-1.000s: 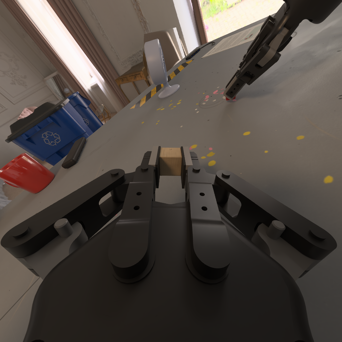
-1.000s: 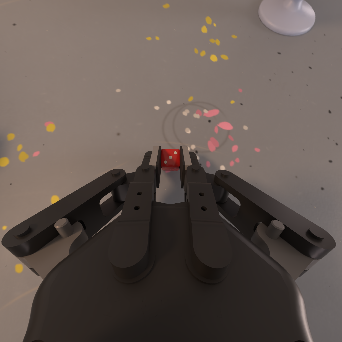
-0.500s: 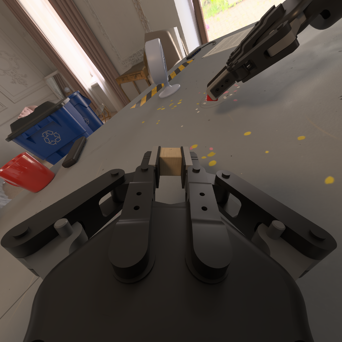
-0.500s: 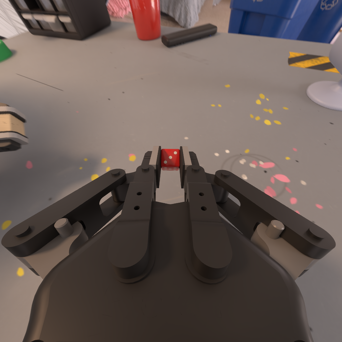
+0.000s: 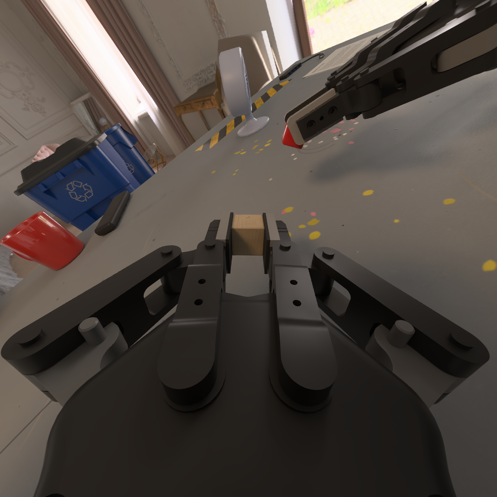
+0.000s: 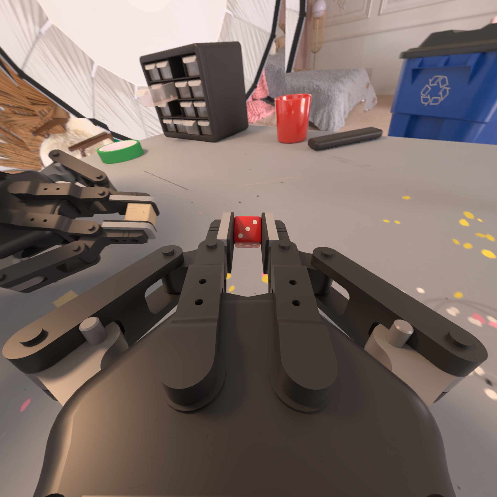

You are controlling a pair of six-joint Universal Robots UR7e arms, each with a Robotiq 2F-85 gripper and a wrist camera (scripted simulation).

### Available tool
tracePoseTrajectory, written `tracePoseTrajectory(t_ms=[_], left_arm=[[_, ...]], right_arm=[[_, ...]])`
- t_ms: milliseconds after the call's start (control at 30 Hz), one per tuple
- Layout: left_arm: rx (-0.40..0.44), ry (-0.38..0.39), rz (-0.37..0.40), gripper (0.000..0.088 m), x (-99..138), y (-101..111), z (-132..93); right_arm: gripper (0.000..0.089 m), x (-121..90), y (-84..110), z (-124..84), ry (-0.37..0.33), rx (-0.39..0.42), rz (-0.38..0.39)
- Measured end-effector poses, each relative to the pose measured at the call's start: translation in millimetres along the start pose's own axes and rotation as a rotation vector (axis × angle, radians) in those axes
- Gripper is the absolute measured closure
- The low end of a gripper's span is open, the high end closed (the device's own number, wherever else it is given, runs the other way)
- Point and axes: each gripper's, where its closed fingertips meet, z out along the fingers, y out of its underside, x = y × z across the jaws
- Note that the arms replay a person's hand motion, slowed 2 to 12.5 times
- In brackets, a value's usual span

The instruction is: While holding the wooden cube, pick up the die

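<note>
The die (image 6: 247,229) sits clamped between the pads of your right gripper (image 6: 247,230), clear of the grey table (image 6: 322,183), so the pickup looks done or very nearly so. Your left gripper (image 5: 247,234) is closed on the wooden cube (image 5: 247,234), which is also held above the table. The risk now is in the grip itself: the die is small and held only near the fingertips, so a jolt or quick swing of the right arm could probably let it twist or slide out. The two grippers are also near each other; in the right wrist view the left one with its cube hangs just off to the side, and a careless sweep could knock them together and shake either block loose. Watch the white fan (image 5: 236,88) too, which stands on the table beyond the die. Any loosening of the left fingers would drop the cube and undo the task.
</note>
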Motion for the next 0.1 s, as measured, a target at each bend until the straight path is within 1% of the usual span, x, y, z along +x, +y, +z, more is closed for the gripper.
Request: tracePoseTrajectory(t_ms=[100], left_arm=[[-0.010,-0.010,-0.007,0.0692,-1.9,1.3,0.1]], right_arm=[[0.0714,-11.4,-3.0,3.7,-0.056,0.022,-0.019]])
